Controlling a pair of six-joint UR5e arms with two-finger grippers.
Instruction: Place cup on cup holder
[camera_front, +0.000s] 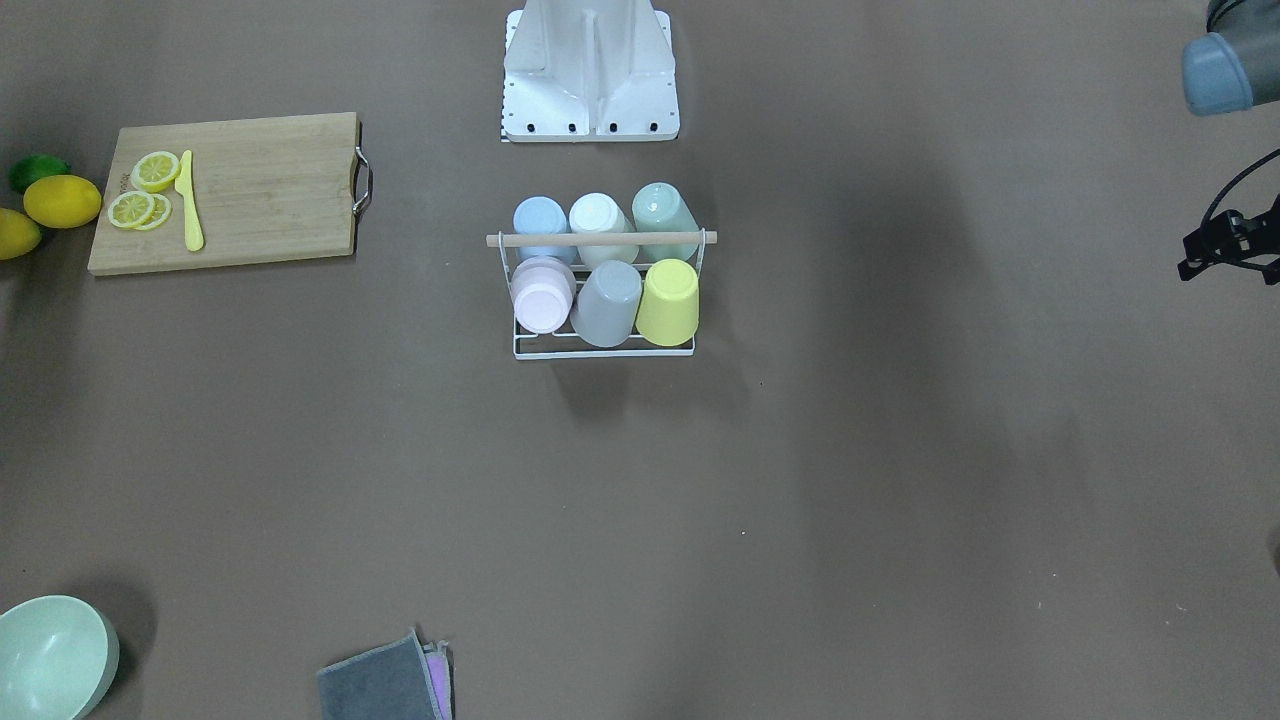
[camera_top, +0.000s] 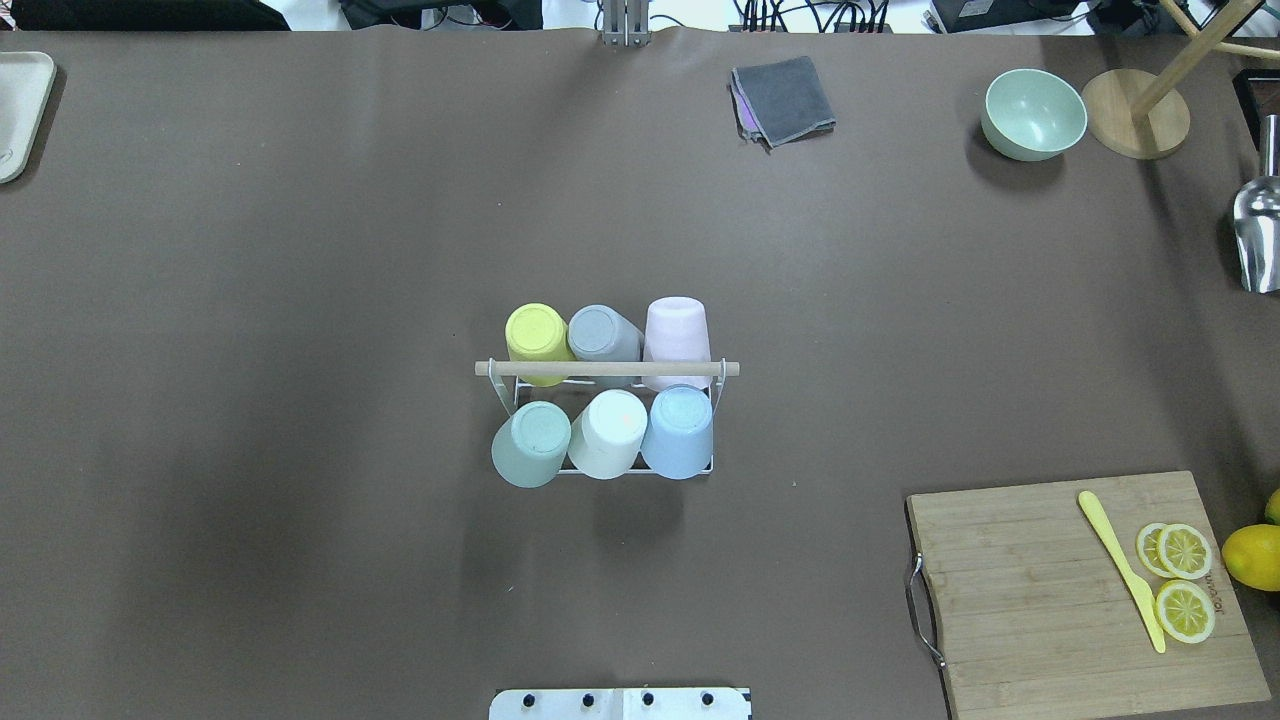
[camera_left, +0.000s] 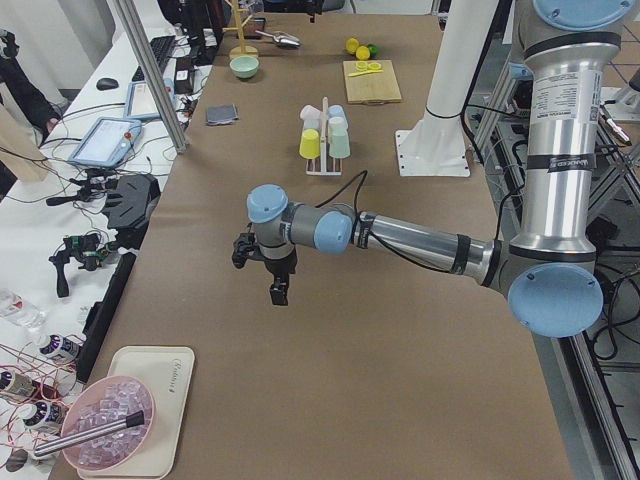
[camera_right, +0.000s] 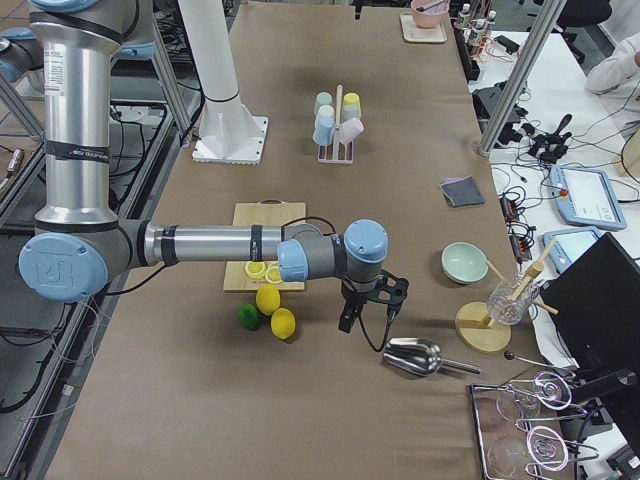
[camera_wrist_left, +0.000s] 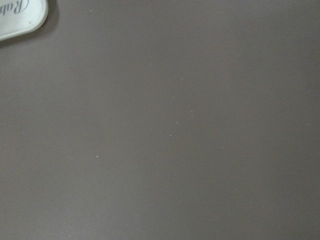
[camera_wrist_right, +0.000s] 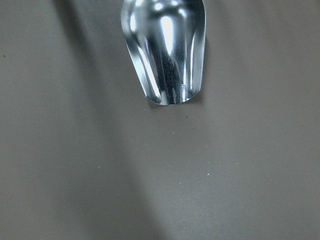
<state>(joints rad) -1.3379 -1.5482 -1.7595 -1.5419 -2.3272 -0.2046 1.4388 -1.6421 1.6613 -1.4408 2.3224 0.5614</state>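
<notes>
The cup holder (camera_top: 607, 368), a white wire rack with a wooden rod across the top, stands at the table's middle, also seen from the front (camera_front: 600, 239). Several cups sit upside down on its prongs: blue (camera_front: 541, 222), white (camera_front: 597, 220), teal (camera_front: 662, 215), pink (camera_front: 543, 292), grey (camera_front: 607, 300) and yellow (camera_front: 668, 300). My left gripper (camera_left: 278, 290) hovers over bare table far from the rack, cut off at the front view's edge (camera_front: 1230, 245). My right gripper (camera_right: 365, 310) hangs by the lemons at the other end. Both are open.
A cutting board (camera_top: 1080, 590) carries lemon slices and a yellow knife (camera_top: 1120, 565). Whole lemons (camera_right: 275, 310), a metal scoop (camera_wrist_right: 165, 50), a green bowl (camera_top: 1033, 113) and a grey cloth (camera_top: 785, 98) lie around. A white tray (camera_wrist_left: 20, 17) is near the left gripper.
</notes>
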